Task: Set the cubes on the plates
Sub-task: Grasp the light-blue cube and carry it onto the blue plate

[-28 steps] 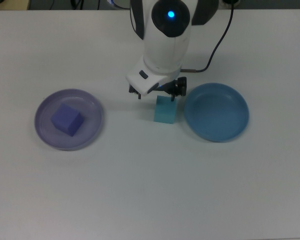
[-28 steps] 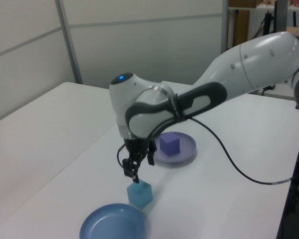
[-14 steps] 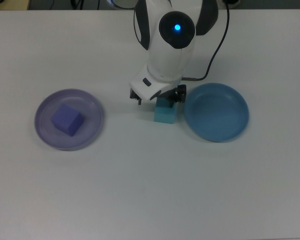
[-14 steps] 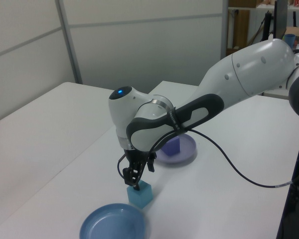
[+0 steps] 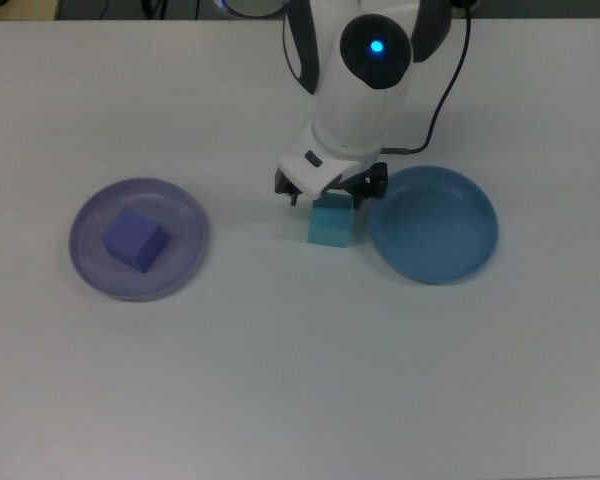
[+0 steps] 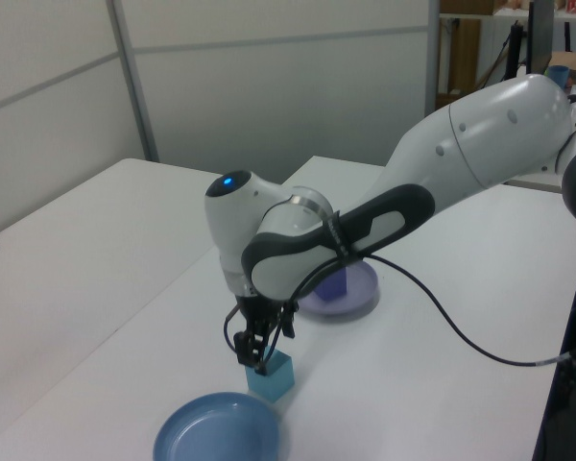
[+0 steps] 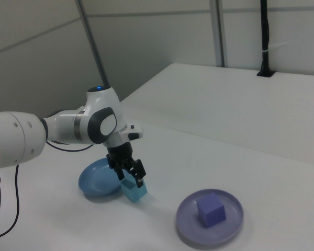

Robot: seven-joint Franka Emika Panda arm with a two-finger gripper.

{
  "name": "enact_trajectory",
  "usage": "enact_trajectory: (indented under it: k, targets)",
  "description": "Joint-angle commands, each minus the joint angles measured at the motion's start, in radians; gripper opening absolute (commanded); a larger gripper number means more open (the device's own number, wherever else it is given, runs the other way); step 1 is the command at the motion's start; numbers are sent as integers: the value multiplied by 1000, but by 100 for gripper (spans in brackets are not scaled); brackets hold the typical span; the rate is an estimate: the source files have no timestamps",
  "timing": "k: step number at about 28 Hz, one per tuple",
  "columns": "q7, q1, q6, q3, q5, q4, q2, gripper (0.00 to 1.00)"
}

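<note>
The light turquoise cube rests on the white table between the two plates. My gripper is open and low over it, one finger on each side of the cube's upper part. The purple-blue cube lies in the lavender plate at the top view's left. In the left view the arm hides part of this plate. The solid blue plate is empty, just to the top view's right of the turquoise cube.
A black cable runs from the arm's wrist back over the table, near the blue plate's far side. White tabletop stretches in front of the plates. Grey wall panels and a dark post stand beyond the table.
My gripper has shifted toward the top view's right and come down, so its fingers now straddle the turquoise cube. Cubes and plates have stayed where they were.
</note>
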Motion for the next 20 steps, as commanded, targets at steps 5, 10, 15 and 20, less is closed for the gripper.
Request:
enact_trajectory:
  k: [5, 10, 15, 20]
  targets:
    - [38, 34, 77, -19, -19, -22, 28, 99]
    - [43, 12, 91, -24, -13, -14, 31, 27]
    - [44, -3, 83, -24, -5, -11, 18, 0]
    - [44, -20, 56, -22, -2, -13, -27, 0]
